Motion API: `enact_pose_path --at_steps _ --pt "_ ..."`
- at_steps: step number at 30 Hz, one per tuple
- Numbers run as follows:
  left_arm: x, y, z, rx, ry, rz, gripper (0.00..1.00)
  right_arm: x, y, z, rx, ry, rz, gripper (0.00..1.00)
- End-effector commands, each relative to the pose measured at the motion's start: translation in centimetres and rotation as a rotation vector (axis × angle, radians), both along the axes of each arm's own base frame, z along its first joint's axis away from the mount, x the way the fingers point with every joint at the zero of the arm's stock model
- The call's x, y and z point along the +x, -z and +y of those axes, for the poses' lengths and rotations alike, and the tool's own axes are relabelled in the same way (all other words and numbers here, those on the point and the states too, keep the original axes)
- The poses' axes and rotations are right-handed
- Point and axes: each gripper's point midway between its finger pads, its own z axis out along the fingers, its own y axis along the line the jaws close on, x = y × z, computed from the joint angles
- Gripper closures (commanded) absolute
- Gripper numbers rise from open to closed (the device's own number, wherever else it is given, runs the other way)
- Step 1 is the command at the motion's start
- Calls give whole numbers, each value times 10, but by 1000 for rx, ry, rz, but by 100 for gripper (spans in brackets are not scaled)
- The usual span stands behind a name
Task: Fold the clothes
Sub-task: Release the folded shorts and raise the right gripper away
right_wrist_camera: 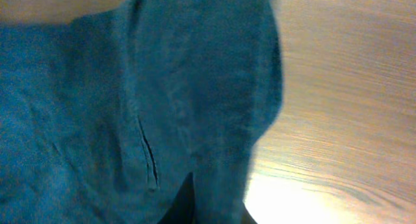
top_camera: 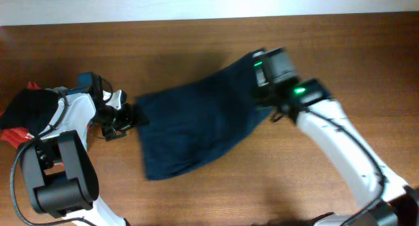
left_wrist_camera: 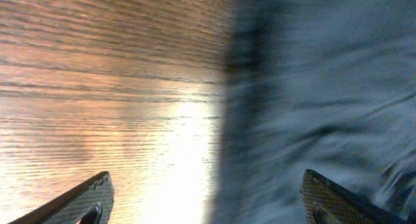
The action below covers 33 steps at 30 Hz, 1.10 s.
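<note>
The right gripper's fingertips show at the bottom of the wrist view, closed on the garment. The picture's bottom edge cuts the left gripper [left_wrist_camera: 205, 185]; only two fingertips [left_wrist_camera: 84, 199] show, and the garment beyond them is blurred.

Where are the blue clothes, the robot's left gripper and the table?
navy-blue garment [top_camera: 196, 128]: overhead view, middle of the cloth.
left gripper [left_wrist_camera: 208, 201]: left wrist view, between its open fingertips.
table [top_camera: 196, 42]: overhead view, bare wood.
</note>
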Motion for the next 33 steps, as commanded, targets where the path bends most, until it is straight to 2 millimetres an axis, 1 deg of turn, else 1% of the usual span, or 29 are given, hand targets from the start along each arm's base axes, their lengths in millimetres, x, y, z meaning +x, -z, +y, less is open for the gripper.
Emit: enact_pose_path --at_steps 1,3,5,6,8,9,10,11,12,13,14,15,16,17,18,19,20,22,23,24,25,28,30,32,33 --pt "7 -13 -10 -32 5 -42 8 5 -33 -75 -75 129 -68 96" --pt "8 -13 -14 -31 17 -46 8 3 -31 -101 -107 155 -47 96" --pt "8 -13 -16 -31 23 -46 8 1 -29 -116 -123 160 -31 96" --pt "8 -13 -17 -31 26 -47 8 -1 -29 -113 -119 108 -21 96" --pt "8 -13 -18 -31 27 -47 8 -4 -31 -94 -92 -21 -5 96" --pt "8 -13 -18 -31 27 -47 8 -6 -35 -77 -64 -82 -1 96" --pt "8 -13 -18 -31 27 -47 8 -9 -41 -50 -34 -157 -6 96" --pt "8 -13 -18 -31 27 -47 8 -10 -43 -28 -21 -217 -15 96" --pt "8 -13 -18 -32 27 -47 8 -13 -41 8 -19 -311 -25 96" --pt "8 -13 -18 -32 27 -46 8 -14 -38 26 -26 -356 -27 96" --pt "8 -13 -18 -32 27 -46 8 -14 -31 47 -42 -403 -27 96" --pt "8 -13 -18 -32 27 -46 8 -11 -20 66 -68 -438 -23 96" --pt "8 -13 -18 -32 27 -45 8 -8 -6 80 -87 -465 -7 96" --pt "7 -13 -18 -33 27 -42 8 -4 15 96 -98 -486 23 96" --pt "7 -13 -18 -33 27 -41 8 -3 33 106 -99 -492 55 96" --pt "6 -13 -18 -34 27 -39 8 -2 50 113 -101 -491 89 96" --pt "5 -13 -18 -34 27 -36 8 -2 74 119 -104 -482 138 96" --pt "4 -13 -18 -34 27 -31 8 -1 118 124 -104 -437 224 96" --pt "4 -13 -18 -34 27 -31 8 -2 136 125 -97 -425 261 96" --pt "5 -13 -18 -34 27 -32 8 -4 145 128 -85 -434 286 96" --pt "5 -13 -18 -34 27 -32 8 -7 149 130 -75 -441 300 96" --pt "5 -13 -18 -34 27 -33 8 -4 145 132 -67 -443 285 95" --pt "5 -13 -18 -34 27 -32 8 -4 144 133 -66 -443 284 90" --pt "5 -13 -18 -34 27 -32 8 -5 142 134 -57 -448 289 89" --pt "5 -13 -18 -34 27 -34 8 -6 137 136 -48 -453 295 85"
